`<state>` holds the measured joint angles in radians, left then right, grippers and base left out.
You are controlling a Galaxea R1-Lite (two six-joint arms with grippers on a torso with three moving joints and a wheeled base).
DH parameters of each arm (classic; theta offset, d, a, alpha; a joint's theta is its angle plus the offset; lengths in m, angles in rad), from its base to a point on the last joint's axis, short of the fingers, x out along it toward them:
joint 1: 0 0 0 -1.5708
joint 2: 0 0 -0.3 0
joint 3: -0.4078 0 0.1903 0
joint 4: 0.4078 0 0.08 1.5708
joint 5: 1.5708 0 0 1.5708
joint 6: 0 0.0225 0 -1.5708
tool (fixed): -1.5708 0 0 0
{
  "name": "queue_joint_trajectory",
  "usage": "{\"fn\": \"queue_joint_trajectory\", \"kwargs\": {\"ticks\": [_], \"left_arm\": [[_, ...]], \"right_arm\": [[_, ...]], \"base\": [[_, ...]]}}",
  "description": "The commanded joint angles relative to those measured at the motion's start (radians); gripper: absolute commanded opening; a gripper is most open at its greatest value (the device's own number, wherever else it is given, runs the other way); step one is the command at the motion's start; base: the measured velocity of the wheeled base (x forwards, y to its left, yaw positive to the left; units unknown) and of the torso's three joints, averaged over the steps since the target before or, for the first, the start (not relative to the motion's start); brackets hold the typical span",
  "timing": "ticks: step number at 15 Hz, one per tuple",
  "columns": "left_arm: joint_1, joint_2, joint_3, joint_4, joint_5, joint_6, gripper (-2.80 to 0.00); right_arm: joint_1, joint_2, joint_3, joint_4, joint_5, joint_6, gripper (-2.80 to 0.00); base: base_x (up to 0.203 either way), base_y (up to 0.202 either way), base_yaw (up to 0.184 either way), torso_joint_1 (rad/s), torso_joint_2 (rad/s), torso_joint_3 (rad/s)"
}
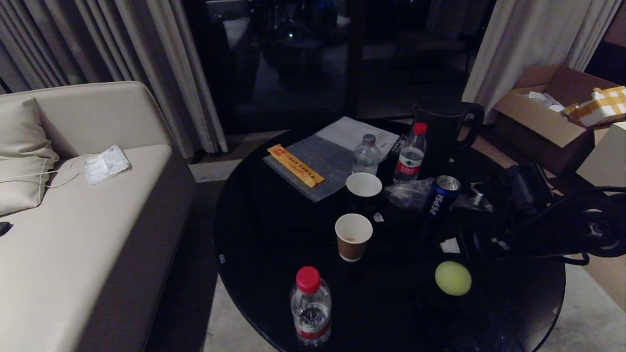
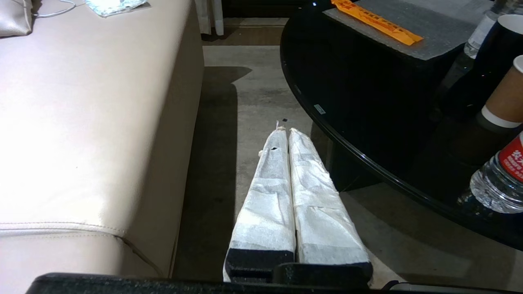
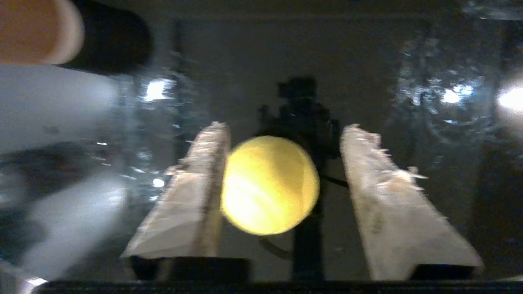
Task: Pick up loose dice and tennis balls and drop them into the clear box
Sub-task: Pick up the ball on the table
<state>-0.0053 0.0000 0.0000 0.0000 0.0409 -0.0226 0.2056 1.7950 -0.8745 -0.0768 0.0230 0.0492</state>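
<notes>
One yellow-green tennis ball [image 1: 453,277] lies on the black round table [image 1: 264,234], near its front right edge. My right arm [image 1: 528,210] reaches over the table from the right. In the right wrist view my right gripper [image 3: 286,128] is open and points down at the tennis ball [image 3: 269,185]. The ball sits between the wrapped fingers [image 3: 196,192], close to one and well clear of the other. My left gripper [image 2: 284,130] is shut on nothing, parked over the floor between the sofa and the table. No dice are in view; the clear box shows faintly around the ball.
Around the ball stand a paper cup [image 1: 353,236], a second cup [image 1: 364,186], a Pepsi can [image 1: 440,195] and a red-capped bottle [image 1: 311,305] at the front edge. Two more bottles [image 1: 411,154] and a dark kettle [image 1: 442,122] are further back. A sofa [image 1: 73,234] is left, a cardboard box [image 1: 543,122] right.
</notes>
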Motion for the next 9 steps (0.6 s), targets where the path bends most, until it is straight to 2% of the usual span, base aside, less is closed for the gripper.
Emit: {"fn": "queue_joint_trajectory", "kwargs": {"ticks": [1, 6, 9], "left_arm": [[0.001, 0.002, 0.002, 0.0, 0.001, 0.0, -2.8], [0.001, 0.002, 0.002, 0.0, 0.001, 0.0, -2.8], [0.001, 0.002, 0.002, 0.0, 0.001, 0.0, -2.8]], "right_arm": [[-0.017, 0.02, 0.012, 0.003, -0.003, -0.039, 0.0], [-0.023, 0.027, 0.052, 0.005, -0.003, -0.132, 0.0], [-0.022, 0.05, 0.052, 0.006, 0.02, -0.15, 0.0]], "base": [[0.0, 0.0, 0.0, 0.0, 0.0, 0.0], [0.0, 0.0, 0.0, 0.0, 0.0, 0.0], [0.0, 0.0, 0.0, 0.0, 0.0, 0.0]]}}
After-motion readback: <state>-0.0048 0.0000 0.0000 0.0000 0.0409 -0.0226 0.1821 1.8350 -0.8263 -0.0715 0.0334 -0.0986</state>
